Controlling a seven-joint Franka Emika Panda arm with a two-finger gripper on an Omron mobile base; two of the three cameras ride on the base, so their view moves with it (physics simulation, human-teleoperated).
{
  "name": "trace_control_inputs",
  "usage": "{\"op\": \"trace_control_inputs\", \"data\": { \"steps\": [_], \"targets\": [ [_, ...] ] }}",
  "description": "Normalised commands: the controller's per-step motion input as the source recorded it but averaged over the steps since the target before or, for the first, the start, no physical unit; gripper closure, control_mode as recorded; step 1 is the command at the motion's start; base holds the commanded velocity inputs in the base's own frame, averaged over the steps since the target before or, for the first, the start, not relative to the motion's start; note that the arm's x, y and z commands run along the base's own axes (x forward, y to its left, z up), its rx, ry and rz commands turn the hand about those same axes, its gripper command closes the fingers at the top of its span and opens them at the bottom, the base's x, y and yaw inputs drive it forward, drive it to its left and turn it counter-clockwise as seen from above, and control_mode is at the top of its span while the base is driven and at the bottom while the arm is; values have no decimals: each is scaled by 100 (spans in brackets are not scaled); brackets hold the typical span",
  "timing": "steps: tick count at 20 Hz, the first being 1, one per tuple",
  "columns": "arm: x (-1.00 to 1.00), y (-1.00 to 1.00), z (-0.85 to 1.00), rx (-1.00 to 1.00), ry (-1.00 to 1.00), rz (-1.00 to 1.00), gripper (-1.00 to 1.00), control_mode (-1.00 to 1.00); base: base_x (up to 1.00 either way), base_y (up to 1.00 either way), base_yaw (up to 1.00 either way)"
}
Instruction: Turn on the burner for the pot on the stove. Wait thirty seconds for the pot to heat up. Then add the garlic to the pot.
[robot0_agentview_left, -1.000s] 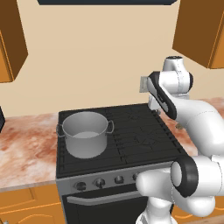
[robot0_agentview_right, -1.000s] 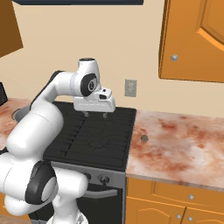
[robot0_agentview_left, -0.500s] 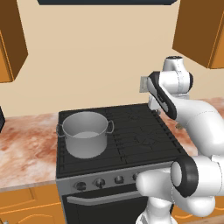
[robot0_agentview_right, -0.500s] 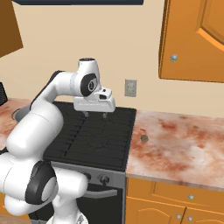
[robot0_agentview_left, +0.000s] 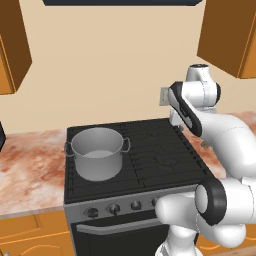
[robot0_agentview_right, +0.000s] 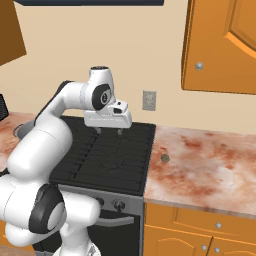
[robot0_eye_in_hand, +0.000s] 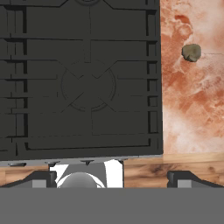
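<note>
The grey pot (robot0_agentview_left: 97, 152) stands on the front left burner of the stove (robot0_agentview_left: 155, 150), whose dark knobs (robot0_agentview_left: 115, 208) line the front panel. My gripper (robot0_agentview_right: 109, 131) hovers open above the right half of the black cooktop (robot0_eye_in_hand: 87, 83) and points down, with nothing between its fingers. In the hand view the gripper (robot0_eye_in_hand: 113, 177) is over the right front burner. The small grey-tan garlic (robot0_agentview_right: 165, 158) lies on the marbled counter just right of the stove, and it appears as the garlic (robot0_eye_in_hand: 191, 52) beside the grate's edge in the hand view.
A marbled counter (robot0_agentview_right: 210, 160) runs to the right of the stove and another stretch of counter (robot0_agentview_left: 30, 165) to its left. A wall outlet (robot0_agentview_right: 149, 100) sits behind the cooktop. Wooden wall cabinets (robot0_agentview_right: 220, 45) hang above the right counter.
</note>
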Motion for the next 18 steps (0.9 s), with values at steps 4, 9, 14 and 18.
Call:
{"op": "trace_control_inputs", "data": {
  "steps": [4,9,14,18],
  "targets": [
    [0,0,0,0,0,0,-100,-100,0,0,0],
    [0,0,0,0,0,0,-100,-100,0,0,0],
    [0,0,0,0,0,0,-100,-100,0,0,0],
    [0,0,0,0,0,0,-100,-100,0,0,0]
  ]
}}
